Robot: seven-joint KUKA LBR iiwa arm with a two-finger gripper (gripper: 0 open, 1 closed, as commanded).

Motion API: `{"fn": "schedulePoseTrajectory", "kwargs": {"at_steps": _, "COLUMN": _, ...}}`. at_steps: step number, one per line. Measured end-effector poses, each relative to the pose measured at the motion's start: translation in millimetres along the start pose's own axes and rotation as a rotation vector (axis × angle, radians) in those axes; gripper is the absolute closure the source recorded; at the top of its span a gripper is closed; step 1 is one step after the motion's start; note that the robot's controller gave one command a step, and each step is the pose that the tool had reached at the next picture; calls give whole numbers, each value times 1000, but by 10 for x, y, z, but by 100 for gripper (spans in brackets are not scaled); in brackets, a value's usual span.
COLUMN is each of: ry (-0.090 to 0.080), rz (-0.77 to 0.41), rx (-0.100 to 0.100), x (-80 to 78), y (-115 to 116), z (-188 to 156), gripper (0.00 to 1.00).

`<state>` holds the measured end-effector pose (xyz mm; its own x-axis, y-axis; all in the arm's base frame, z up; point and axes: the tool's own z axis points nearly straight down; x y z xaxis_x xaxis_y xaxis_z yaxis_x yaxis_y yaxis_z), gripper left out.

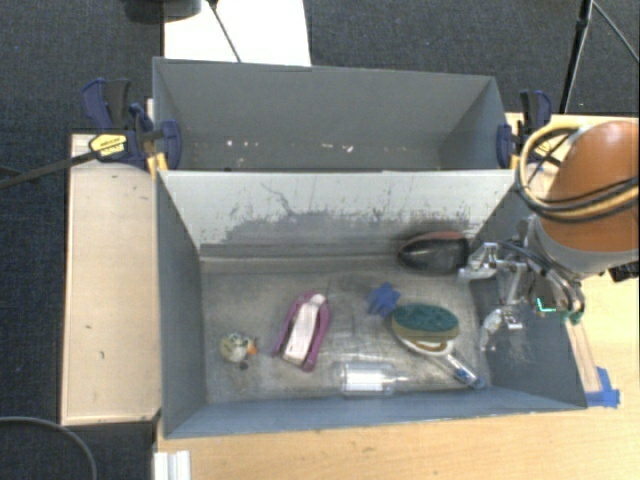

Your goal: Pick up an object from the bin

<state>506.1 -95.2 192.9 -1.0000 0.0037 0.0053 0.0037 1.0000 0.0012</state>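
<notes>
We found the gripper low inside the grey bin, just to the right of the green-topped brush, which we took as our reference. Its fingers stood wide apart, and we saw nothing between them. They were not closed round any object, and we could not establish contact with any.

The brush lay flat on the bin floor, its handle running away from the head toward the lower right. Above it, against the foot of the back wall, lay a dark oval object. These two were the items nearest the gripper, one to each side of the gap between the fingers. Just to the upper left of the brush lay a small blue piece, and below and to its left a clear bottle. Further left we noted a purple and white item, and well beyond that a small round thing.

In our judgement the pick had not been made. The arm had reached the bin, but every object rested on the floor. Closing on one item and lifting it clear were both outstanding. We could not determine which item was intended.
</notes>
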Motion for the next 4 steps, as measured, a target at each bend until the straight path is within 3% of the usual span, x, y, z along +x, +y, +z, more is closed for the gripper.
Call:
{"fn": "schedulePoseTrajectory", "kwargs": {"at_steps": 1, "ry": -3, "rz": -315, "rx": 0, "x": -121, "y": 228, "z": 1083, "gripper": 0}}
{"fn": "schedulePoseTrajectory", "kwargs": {"at_steps": 2, "ry": -9, "rz": -317, "rx": 2, "x": -136, "y": 220, "z": 1056, "gripper": 100}}
{"fn": "schedulePoseTrajectory", "kwargs": {"at_steps": 3, "ry": -15, "rz": -324, "rx": 4, "x": -130, "y": 398, "z": 84, "gripper": 100}}
{"fn": "schedulePoseTrajectory", "kwargs": {"at_steps": 4, "ry": -17, "rz": -328, "rx": 5, "x": -284, "y": 298, "z": -835, "gripper": 100}}
